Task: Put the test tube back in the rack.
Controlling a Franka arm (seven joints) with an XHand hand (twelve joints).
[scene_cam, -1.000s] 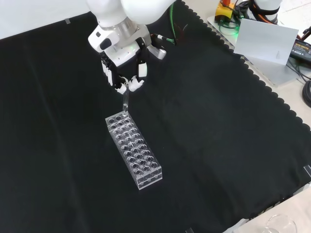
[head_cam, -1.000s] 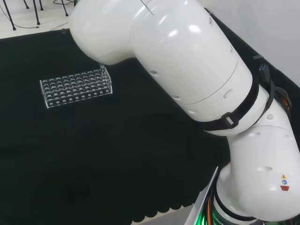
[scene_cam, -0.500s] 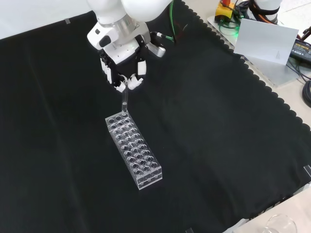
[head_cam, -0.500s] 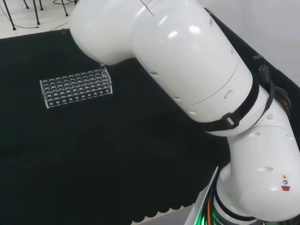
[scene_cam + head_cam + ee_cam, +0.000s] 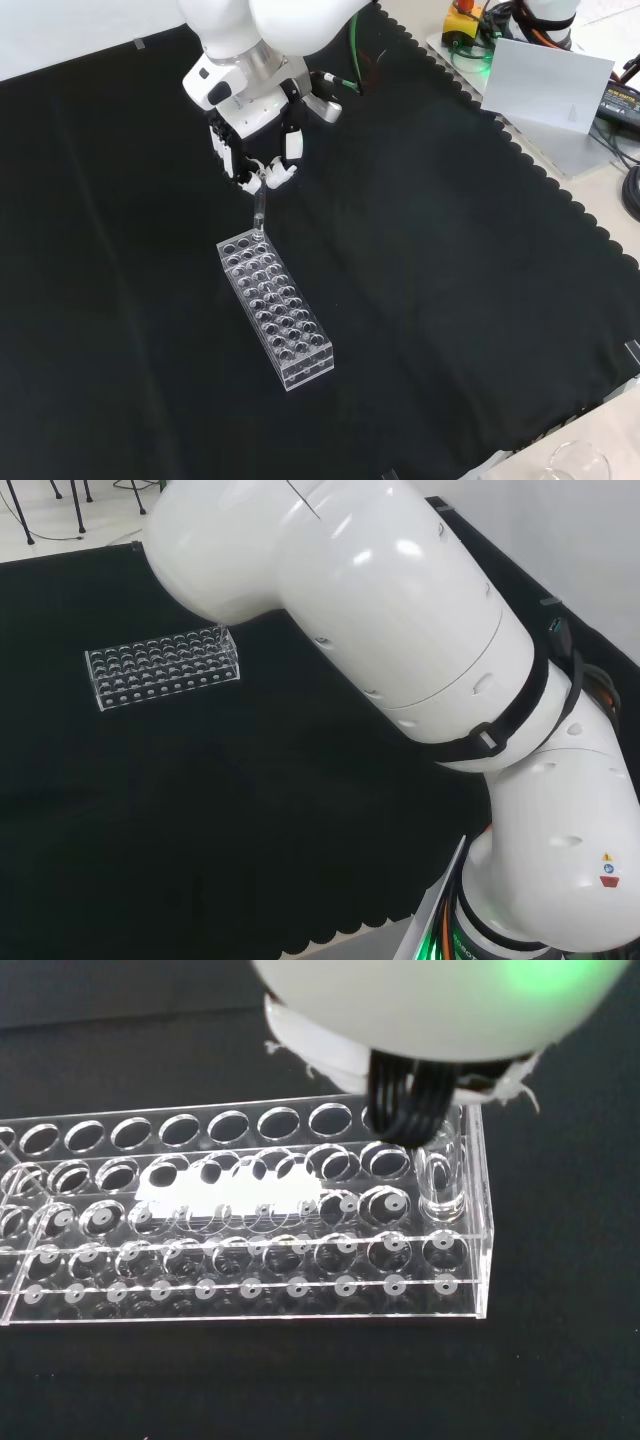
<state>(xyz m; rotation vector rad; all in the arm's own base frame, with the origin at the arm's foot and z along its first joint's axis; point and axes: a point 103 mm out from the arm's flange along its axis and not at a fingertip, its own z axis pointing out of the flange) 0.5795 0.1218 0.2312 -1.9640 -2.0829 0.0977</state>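
Note:
A clear plastic rack (image 5: 276, 312) with several rows of holes lies on the black cloth; it also shows at the left of the head view as the rack (image 5: 164, 664). In the front view the hand (image 5: 252, 128) hangs just beyond the rack's far end, fingers curled and pinching the top of a clear test tube (image 5: 259, 208). The tube stands nearly upright with its lower end in a hole at the rack's far corner. Up close, the wrist view has the test tube (image 5: 443, 1174) seated in the corner hole of the rack (image 5: 250, 1260), under a blurred white part of the hand (image 5: 430, 1010).
The arm's big white links (image 5: 400, 640) take up the right of the head view. In the front view a white panel (image 5: 545, 80) and cables lie off the cloth at top right, and a clear glass vessel (image 5: 578, 462) sits at the bottom right edge.
The hand has stayed over the rack's far corner with only small shifts. In the head view the arm's link has edged left and now covers the tube's top.

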